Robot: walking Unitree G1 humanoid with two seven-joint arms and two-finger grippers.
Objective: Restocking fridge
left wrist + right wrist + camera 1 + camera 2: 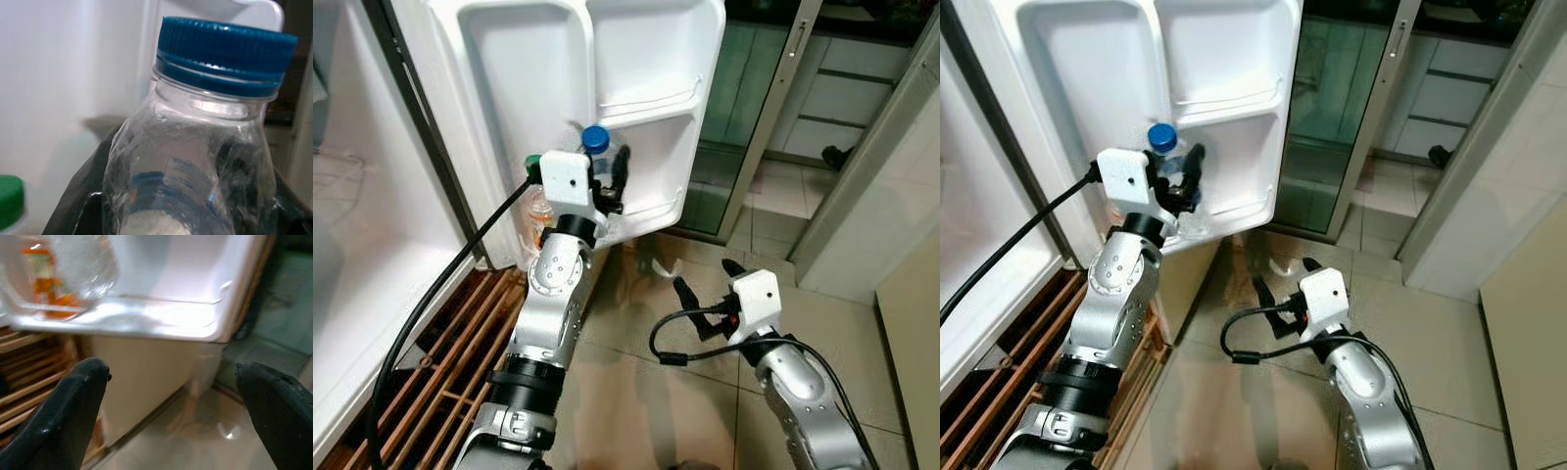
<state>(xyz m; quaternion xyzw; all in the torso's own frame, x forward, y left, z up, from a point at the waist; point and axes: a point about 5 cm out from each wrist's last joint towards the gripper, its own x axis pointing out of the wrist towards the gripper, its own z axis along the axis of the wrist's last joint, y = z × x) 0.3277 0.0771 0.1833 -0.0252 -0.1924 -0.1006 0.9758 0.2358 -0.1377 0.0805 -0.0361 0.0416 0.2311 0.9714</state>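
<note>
My left gripper (610, 178) is raised to the open fridge door (646, 59) and shut on a clear plastic bottle (195, 161) with a blue cap (595, 138). The bottle is held upright at the lower door shelf (651, 211). Beside it in that shelf is a green-capped bottle (534, 162) with an orange label (540, 213). My right gripper (708, 284) hangs low over the tiled floor, open with nothing between its fingers, below and to the right of the door's bottom edge (146, 325).
Wooden slats (460, 343) cover the floor at the fridge's foot on the left. A glass sliding door (744, 117) stands behind the fridge door. A pale wall (911, 196) runs along the right. Tiled floor (636, 392) lies between my arms.
</note>
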